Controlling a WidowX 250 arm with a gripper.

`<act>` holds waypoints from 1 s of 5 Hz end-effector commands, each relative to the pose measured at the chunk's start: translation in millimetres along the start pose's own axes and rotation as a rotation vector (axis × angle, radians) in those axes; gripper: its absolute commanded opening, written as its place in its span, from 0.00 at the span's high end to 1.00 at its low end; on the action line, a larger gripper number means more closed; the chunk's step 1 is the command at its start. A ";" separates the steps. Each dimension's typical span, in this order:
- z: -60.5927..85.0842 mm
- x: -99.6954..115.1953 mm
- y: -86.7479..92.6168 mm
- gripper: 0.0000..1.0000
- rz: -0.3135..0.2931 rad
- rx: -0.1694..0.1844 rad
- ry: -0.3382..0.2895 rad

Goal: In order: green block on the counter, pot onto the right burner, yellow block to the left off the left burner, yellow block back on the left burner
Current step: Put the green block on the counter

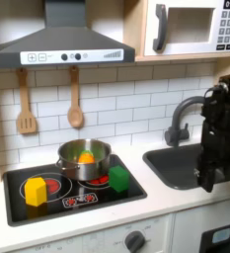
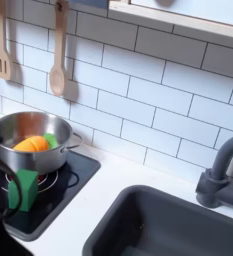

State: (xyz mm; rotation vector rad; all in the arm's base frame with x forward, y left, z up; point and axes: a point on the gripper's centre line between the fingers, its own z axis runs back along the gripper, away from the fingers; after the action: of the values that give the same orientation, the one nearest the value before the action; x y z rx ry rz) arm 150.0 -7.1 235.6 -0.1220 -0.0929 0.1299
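In the first exterior view the arm w/ its gripper is hanging over the sink at the first exterior view's right, dark and blurred against the faucet; can't tell how far the fingers are standing apart, nor if anything is in them. The pot is sitting at the back of the black cooktop, orange and green food showing inside. The green block is lying on the cooktop just beside the pot, toward the first exterior view's right. The yellow block is resting on the red burner ring at the first exterior view's left, well apart from the green one. The counter is running pale around cooktop and sink. In the second exterior view the pot is sitting at the second exterior view's left w/ the green block in front of it on the cooktop, touching or nearly so; counter btwn cooktop and sink. Two wooden utensils are hanging on the tile wall.
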 end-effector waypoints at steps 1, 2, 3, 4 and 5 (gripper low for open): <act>-6.4 19.3 4.3 0.00 0.048 0.006 -0.006; -11.3 29.8 2.5 0.00 0.066 0.003 0.006; -13.6 39.1 2.8 0.00 0.096 0.005 0.008; -11.6 49.5 0.2 0.00 0.106 -0.005 -0.014; -13.0 63.2 -3.8 0.00 0.096 -0.023 -0.032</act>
State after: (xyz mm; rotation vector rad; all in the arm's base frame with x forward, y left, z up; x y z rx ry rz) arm 214.2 -3.6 227.8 -0.1449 -0.1187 0.2260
